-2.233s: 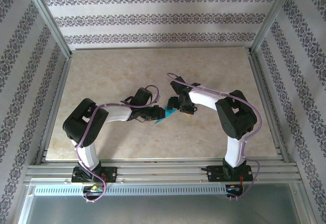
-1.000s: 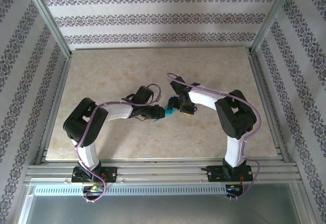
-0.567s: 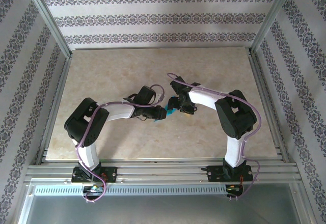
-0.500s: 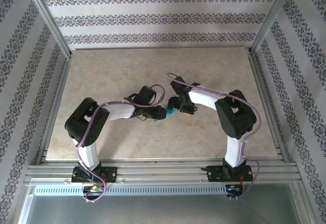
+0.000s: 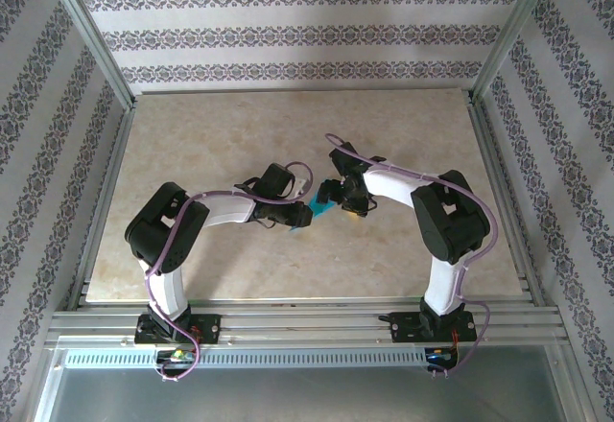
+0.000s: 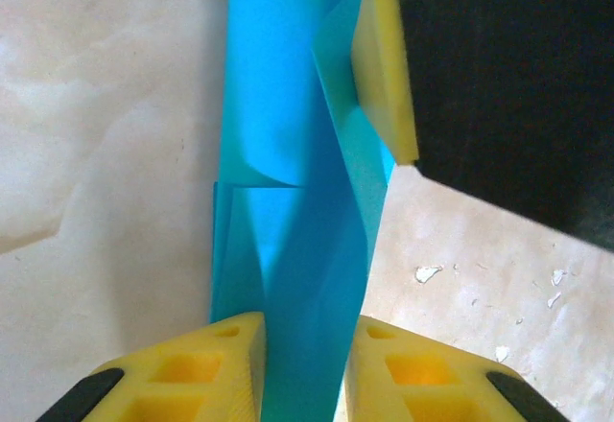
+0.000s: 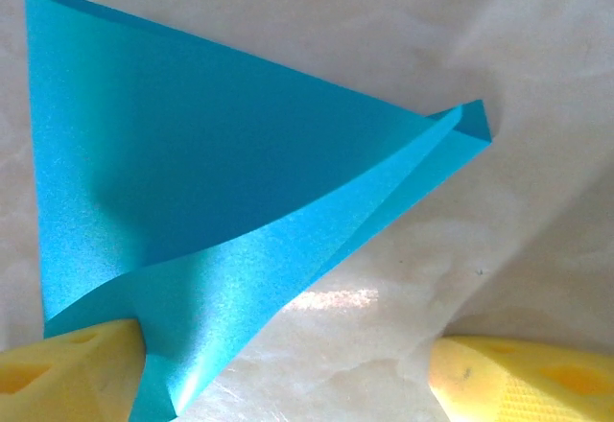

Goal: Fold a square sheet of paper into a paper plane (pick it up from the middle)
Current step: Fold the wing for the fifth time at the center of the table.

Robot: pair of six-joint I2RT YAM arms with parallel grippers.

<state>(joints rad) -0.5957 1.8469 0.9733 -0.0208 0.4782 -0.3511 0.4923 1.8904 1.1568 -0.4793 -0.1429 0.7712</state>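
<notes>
Folded teal paper (image 5: 319, 207) sits at the middle of the worktop (image 5: 211, 134), between the two arms where they meet. It is already narrowed into a long layered strip with slanted flaps, so by my reading the task is midway, at a creasing step. Whether its lower edge rests on the worktop or hangs just above, I cannot tell. The left tool (image 6: 302, 364) is closed to a narrow gap, and the strip fills that gap from one yellow finger (image 6: 192, 374) to the other. It is around the paper at its near end but not gripping it. That position seems meant to anchor the strip and keep the layers stacked while the other arm works on the loose part. The right tool (image 7: 288, 374) stands wide open and holds nothing. One of its fingers (image 7: 67, 364) touches a curled flap that bows outward, and the other is well apart from the paper. In the left wrist view a finger of the right tool (image 6: 384, 67) lies against the far right edge of the strip. It seems placed there to press or steady a flap.
</notes>
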